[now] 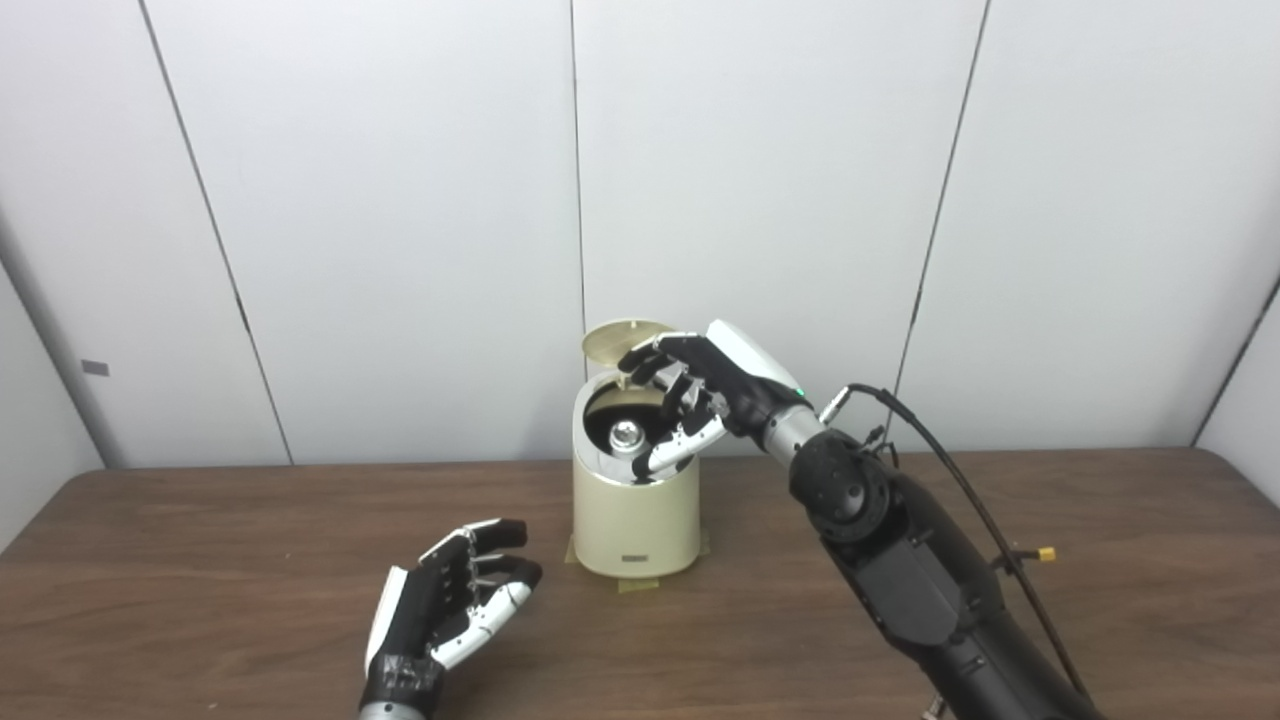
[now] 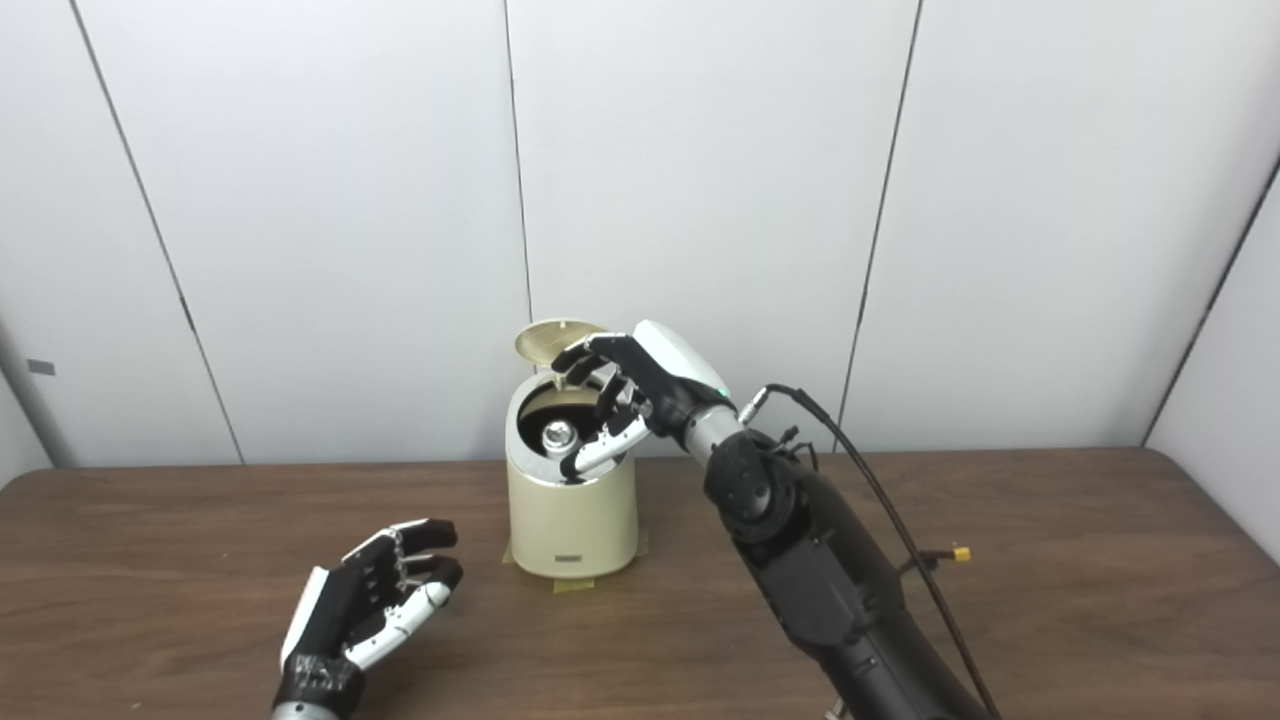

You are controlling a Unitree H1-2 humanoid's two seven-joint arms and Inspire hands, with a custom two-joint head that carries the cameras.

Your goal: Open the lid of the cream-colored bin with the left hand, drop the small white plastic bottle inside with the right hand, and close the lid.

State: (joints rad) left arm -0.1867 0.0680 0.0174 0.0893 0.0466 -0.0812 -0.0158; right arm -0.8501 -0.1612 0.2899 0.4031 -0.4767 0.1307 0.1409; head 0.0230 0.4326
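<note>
White wall panels with dark seams stand behind a dark brown wood-grain tabletop [image 1: 200,560]. Near the middle of it, toward the far edge, sits a cream-colored cylindrical bin [image 1: 636,500] with a small dark label low on its front and strips of yellowish tape under its base. Its round lid [image 1: 627,341] is tipped up at the far side, showing its tan underside, so the dark mouth of the bin lies open. Inside that opening a small rounded object with a silvery-white top [image 1: 627,435] shows; it looks like the small white plastic bottle, though it is too small to tell for sure, or to tell how it sits within. The right hand [image 1: 700,400], black with a white back, reaches over the bin's right rim from the near right on a thick black arm with a cable looped along it; its fingers [image 1: 680,448] are spread and curved loosely above the opening, grasping nothing. The left hand [image 1: 455,600] rests low over the tabletop to the near left of the bin, apart from it, palm turned inward, fingers slightly curled and released, empty.
</note>
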